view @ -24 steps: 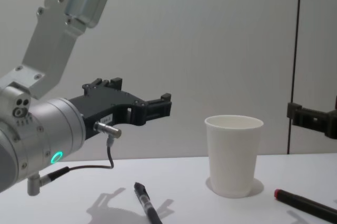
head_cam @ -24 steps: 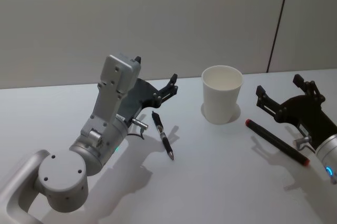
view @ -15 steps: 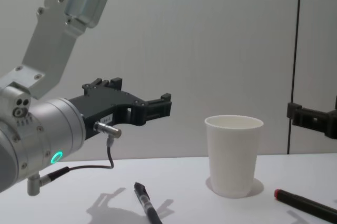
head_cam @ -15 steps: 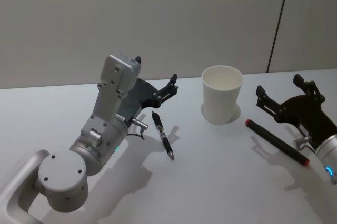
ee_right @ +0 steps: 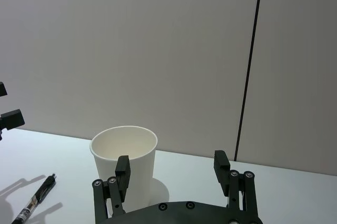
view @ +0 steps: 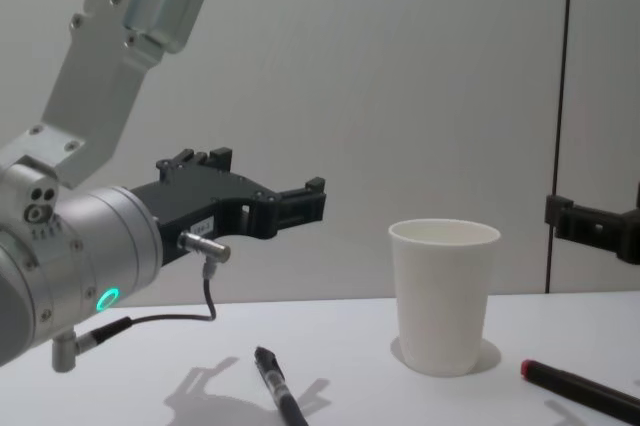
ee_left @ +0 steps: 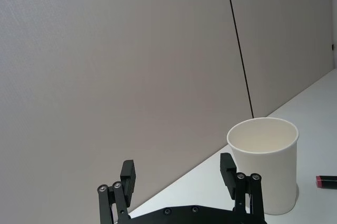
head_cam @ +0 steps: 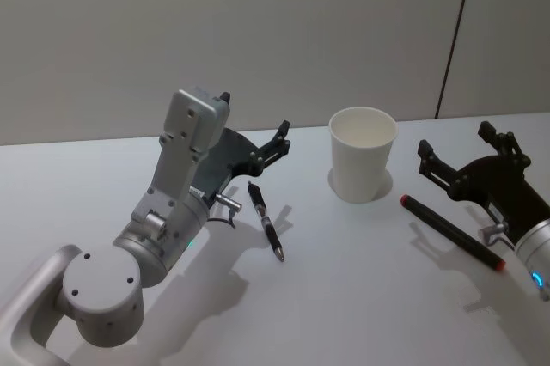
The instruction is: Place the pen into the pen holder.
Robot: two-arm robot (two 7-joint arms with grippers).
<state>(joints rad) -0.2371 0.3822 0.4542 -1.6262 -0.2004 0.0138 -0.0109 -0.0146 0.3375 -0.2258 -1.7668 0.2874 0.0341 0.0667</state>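
The white paper cup pen holder (head_cam: 363,160) stands upright and empty at the table's centre back. A black pen (head_cam: 265,221) lies flat on the table to its left. My left gripper (head_cam: 256,121) hovers above and behind that pen, open and holding nothing; in the left wrist view the pen holder (ee_left: 266,163) stands farther off, behind and to the right of its right fingertip. A second pen, black with a red end (head_cam: 449,231), lies right of the cup. Just past it, my right gripper (head_cam: 455,140) is open and empty, pointing at the pen holder (ee_right: 124,163).
The white table (head_cam: 344,306) runs back to a grey wall with a dark vertical seam (head_cam: 454,35). My left arm's silver links (head_cam: 176,177) rise over the table's left side. Open tabletop lies in front of both pens.
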